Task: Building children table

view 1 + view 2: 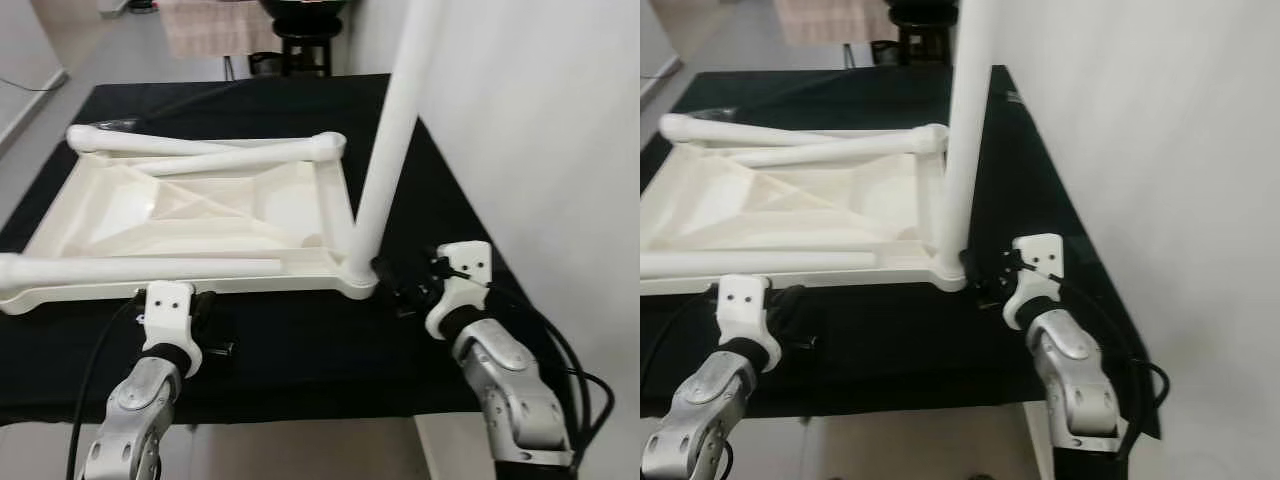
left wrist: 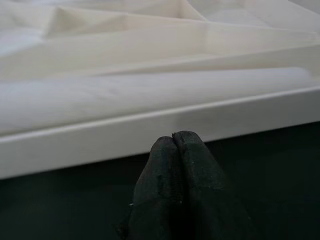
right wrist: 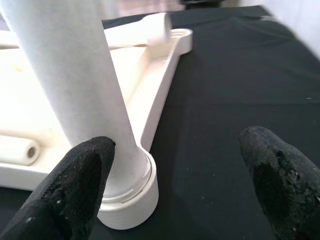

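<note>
A white child's tabletop [image 1: 250,285] lies upside down on the black-covered table [image 1: 300,360]. One white leg [image 1: 395,130] stands upright in the socket at its near right corner. A loose leg [image 1: 140,268] lies along the near rim, and two more legs [image 1: 240,158] lie crossed at the far side. My right gripper [image 3: 175,145] is open, one finger [image 3: 82,175] beside the base of the upright leg [image 3: 75,80], nothing held. My left gripper [image 2: 175,142] is shut and empty, its tips just short of the tabletop's near rim [image 2: 150,135].
A white wall [image 1: 540,120] runs close along the table's right side. A black stool [image 1: 300,45] and a pink cloth are beyond the far edge. The table's front edge [image 1: 300,405] is just below my wrists. Cables hang from both arms.
</note>
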Motion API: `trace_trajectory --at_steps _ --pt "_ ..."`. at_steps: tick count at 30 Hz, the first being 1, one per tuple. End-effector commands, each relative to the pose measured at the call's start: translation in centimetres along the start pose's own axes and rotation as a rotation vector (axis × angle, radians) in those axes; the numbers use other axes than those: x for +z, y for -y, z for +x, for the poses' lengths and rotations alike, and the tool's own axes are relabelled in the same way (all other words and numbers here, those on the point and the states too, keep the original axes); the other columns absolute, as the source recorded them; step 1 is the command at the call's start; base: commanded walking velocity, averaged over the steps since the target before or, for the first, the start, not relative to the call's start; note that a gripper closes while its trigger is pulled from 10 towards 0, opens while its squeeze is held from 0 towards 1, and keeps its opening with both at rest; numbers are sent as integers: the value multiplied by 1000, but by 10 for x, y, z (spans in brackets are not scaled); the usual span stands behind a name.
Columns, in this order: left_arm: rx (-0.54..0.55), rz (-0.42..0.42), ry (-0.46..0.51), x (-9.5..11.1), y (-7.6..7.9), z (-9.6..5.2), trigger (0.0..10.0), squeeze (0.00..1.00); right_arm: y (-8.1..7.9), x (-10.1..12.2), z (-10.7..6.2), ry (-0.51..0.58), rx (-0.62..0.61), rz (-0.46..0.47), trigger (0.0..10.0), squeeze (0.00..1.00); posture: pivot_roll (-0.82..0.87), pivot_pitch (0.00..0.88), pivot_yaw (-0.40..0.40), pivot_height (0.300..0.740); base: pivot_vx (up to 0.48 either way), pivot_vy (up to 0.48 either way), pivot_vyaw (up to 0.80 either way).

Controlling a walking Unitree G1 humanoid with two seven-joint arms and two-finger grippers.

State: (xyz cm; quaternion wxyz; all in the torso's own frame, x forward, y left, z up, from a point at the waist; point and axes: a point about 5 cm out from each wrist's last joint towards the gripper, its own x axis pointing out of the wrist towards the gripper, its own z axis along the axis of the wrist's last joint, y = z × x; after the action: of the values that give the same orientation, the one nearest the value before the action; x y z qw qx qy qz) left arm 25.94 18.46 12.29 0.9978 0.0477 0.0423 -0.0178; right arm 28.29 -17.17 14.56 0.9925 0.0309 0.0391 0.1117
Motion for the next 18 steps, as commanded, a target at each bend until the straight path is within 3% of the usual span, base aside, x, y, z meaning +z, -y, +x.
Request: trace_trajectory --at_steps 1,3,12,18 --pt "-11 52 12 2 -1 2 10000 0 -16 -1 6 1 62 13 10000 0 20 88 -20 740 0 461 0" --pt "-21 61 17 2 0 2 10000 0 -16 -1 6 3 61 8 10000 0 20 88 -20 740 0 461 0" --pt "-97 -10 208 43 13 14 10000 0 -8 1 6 27 5 31 10000 0 12 68 -23 740 0 477 0" --pt "-133 -20 224 47 20 14 10000 0 -3 1 3 25 -20 27 10000 0 11 66 -22 740 0 480 0"
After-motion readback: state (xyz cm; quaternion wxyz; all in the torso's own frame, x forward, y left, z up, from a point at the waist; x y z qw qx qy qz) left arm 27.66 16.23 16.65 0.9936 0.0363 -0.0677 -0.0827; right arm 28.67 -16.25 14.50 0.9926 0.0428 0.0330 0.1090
